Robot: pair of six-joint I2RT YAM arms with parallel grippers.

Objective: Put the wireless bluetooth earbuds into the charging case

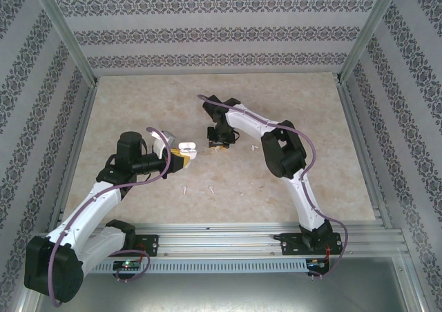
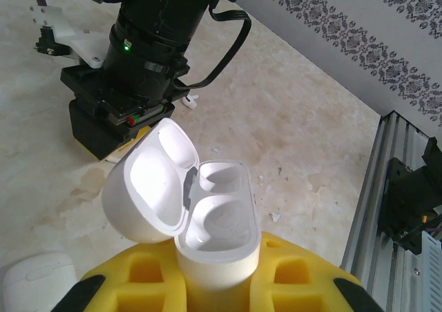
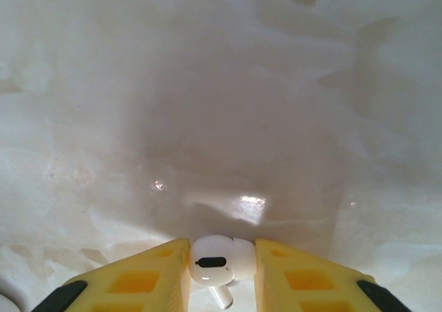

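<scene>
My left gripper point(image 2: 217, 281) is shut on a white charging case point(image 2: 219, 223). The case stands upright between the yellow fingers, its lid point(image 2: 146, 188) hinged open to the left and both sockets empty. In the top view the case point(image 1: 188, 147) is held left of the table's centre. My right gripper point(image 3: 221, 267) is closing on one white earbud point(image 3: 219, 259), stem pointing down, above the pale tabletop. In the top view the right gripper point(image 1: 222, 145) hangs just right of the case. Three loose earbuds lie on the table point(image 1: 185, 188) point(image 1: 212, 188) point(image 1: 254, 147).
A second white case point(image 2: 36, 279), closed, lies on the table at the lower left of the left wrist view. The right arm's black wrist point(image 2: 138, 70) sits close behind the open case. An aluminium rail point(image 1: 262, 230) runs along the near edge; patterned walls enclose the table.
</scene>
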